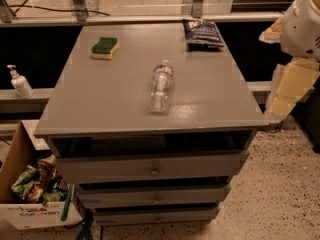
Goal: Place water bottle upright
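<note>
The water bottle (pixel 161 86) is clear ribbed plastic with a pale cap. It lies on its side near the middle of the grey cabinet top (pixel 110 99), cap pointing to the far edge. My gripper (pixel 290 86) shows as pale, cream-coloured parts under the white arm (pixel 302 24) at the right edge of the view. It is beyond the cabinet's right side and well apart from the bottle. It holds nothing that I can see.
A green and yellow sponge (pixel 105 48) lies at the far left of the top. A dark snack bag (pixel 202 33) lies at the far right. A white pump dispenser (pixel 20 82) stands on a ledge to the left. A cardboard box of packets (pixel 30 194) sits on the floor at the lower left.
</note>
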`<state>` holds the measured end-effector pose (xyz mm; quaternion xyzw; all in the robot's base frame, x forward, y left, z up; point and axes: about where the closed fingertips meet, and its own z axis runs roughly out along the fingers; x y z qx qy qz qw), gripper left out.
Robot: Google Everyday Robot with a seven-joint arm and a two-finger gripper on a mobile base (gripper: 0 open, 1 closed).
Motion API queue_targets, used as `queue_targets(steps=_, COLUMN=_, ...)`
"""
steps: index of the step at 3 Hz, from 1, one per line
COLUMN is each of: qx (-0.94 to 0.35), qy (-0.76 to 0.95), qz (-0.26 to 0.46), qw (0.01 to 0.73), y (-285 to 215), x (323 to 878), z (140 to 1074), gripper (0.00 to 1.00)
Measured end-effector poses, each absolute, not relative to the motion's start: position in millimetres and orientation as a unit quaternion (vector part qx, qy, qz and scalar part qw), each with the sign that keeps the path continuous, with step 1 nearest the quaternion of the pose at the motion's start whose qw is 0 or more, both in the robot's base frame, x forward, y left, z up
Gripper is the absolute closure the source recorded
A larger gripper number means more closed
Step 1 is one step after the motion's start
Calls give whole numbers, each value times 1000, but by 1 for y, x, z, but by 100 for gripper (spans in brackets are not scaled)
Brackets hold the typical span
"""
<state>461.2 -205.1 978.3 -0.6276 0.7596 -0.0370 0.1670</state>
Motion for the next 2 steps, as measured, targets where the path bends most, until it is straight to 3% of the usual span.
queue_targets(steps=2, qx=-696, qy=698, qz=-23, qw=168, y=-163, x=534, z=959, gripper=0)
